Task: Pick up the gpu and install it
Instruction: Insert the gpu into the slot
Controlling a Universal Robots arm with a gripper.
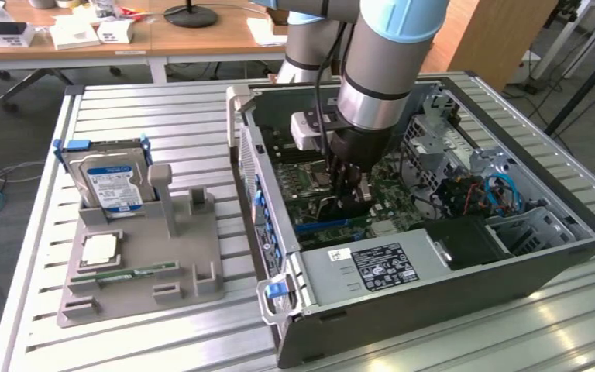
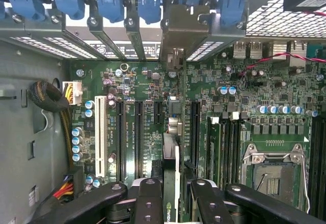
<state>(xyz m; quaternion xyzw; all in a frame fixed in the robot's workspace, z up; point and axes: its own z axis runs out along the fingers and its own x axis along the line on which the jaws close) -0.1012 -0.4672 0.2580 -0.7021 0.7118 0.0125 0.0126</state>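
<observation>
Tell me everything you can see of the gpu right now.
The gpu is a thin card seen edge-on, dark with a green logo patch. The pincer clamps it between its black fingers. It stands on edge inside the open computer case, over the motherboard's long slots, one end toward the blue rear clips. Whether it touches a slot cannot be told.

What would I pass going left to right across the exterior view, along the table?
Hard drive → grey stand's bare posts → computer case's side wall → claw holding the gpu → blue cables inside the case.
</observation>
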